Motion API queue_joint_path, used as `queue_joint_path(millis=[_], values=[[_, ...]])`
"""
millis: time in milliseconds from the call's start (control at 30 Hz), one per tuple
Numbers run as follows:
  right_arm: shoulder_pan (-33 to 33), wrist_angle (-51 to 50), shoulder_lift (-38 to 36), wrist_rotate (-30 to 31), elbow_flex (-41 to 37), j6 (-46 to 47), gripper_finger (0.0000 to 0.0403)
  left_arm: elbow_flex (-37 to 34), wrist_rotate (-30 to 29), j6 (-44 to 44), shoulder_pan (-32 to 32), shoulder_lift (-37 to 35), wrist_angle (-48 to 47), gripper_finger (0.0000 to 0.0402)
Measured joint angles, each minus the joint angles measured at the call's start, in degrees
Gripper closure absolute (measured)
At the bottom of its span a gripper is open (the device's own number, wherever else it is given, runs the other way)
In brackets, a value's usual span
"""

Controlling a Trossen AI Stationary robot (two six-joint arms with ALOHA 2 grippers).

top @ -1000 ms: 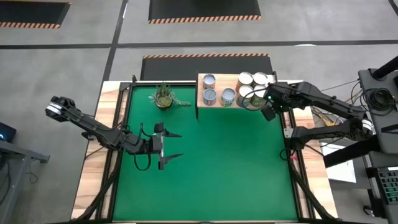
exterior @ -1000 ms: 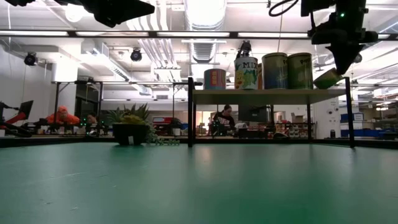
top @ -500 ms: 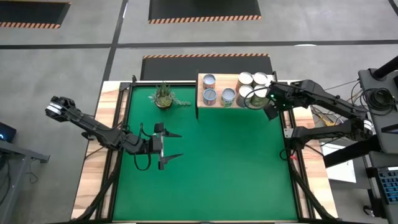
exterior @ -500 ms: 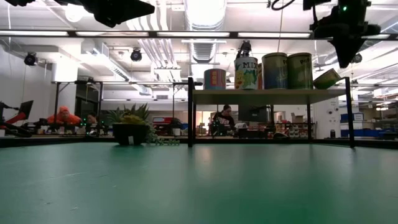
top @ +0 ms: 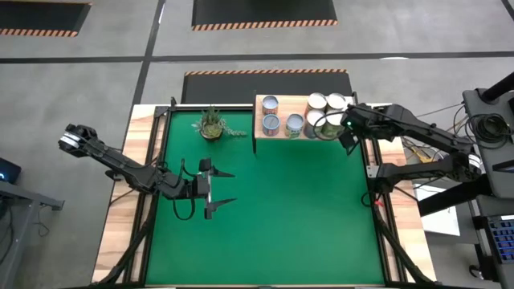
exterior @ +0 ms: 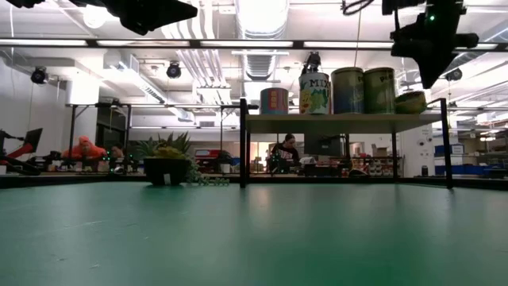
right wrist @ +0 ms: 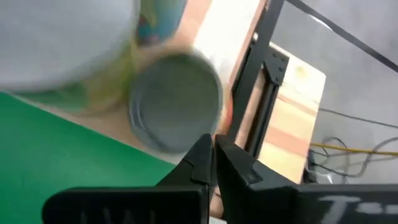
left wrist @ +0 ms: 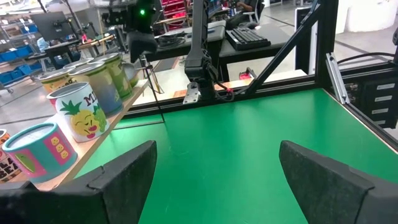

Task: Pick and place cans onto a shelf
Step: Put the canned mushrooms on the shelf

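The shelf (top: pixel 283 104) stands at the table's far edge, right of the middle, on thin black legs. Several cans stand on it. The nearest-right one, a small greenish can (exterior: pixel 410 103), sits at the shelf's right end, its silver top (right wrist: pixel 176 106) facing up. My right gripper (exterior: pixel 425 79) is shut and slants down just above and to the right of that can. My left gripper (top: pixel 225 189) is open over the green mat at the left, holding nothing, its fingers (left wrist: pixel 134 165) level and pointing right across the mat. My right gripper's shut fingertips (right wrist: pixel 208 146) stand right at the rim of the small can's silver top (right wrist: pixel 202 127), coming down at a slant from the near right. I cannot tell whether they touch it. The can sits on the shelf on its base.
A small potted plant (top: pixel 212 124) stands on the mat left of the shelf. The shelf's black legs (exterior: pixel 243 143) reach down to the mat. The taller cans (exterior: pixel 348 90) crowd the shelf beside the small one. Free green mat (top: pixel 289 209) lies in the middle and near side.
The small can was tilted at the shelf's right end under my right gripper's tip; it has tipped back and now sits nearly upright on the shelf. My right gripper has turned at the wrist and drawn its tip up a little off the can, staying shut.
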Motion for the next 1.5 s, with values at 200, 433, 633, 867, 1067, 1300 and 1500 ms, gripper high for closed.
queue_joint_path(millis=[200, 433, 633, 867, 1067, 1300, 1500], values=[[0.0, -0.7, 0.1, -0.6, -0.5, 0.0, 0.0394, 0.0, 0.0, 0.0, 0.0, 0.0, 0.0, 0.0081], [0.0, -0.7, 0.0, 1.3, 2.5, -0.7, 0.0394, 0.0, 0.0, 0.0, 0.0, 0.0, 0.3, 0.0081], [-0.1, 5.1, 0.0, 5.4, 1.3, -4.8, 0.0394, 0.0, 0.0, 0.0, 0.0, 0.0, 0.7, 0.0081], [-2.1, 10.1, -1.2, 5.4, -1.4, -8.9, 0.0394, 0.0, 0.0, 0.0, 0.0, 0.0, 0.7, 0.0081], [-4.5, 13.4, -6.5, 3.2, -5.2, -9.5, 0.0394, 0.0, 0.0, 0.0, 0.0, 0.0, 0.7, 0.0081], [-5.0, 23.2, -12.0, 1.9, -12.5, -10.7, 0.0394, 0.0, 0.0, 0.0, 0.0, 0.0, 0.9, 0.0081], [-5.0, 28.3, -12.4, 0.9, -16.2, -12.0, 0.0394, 0.0, 0.0, 0.0, 0.0, 0.0, 0.9, 0.0081]])
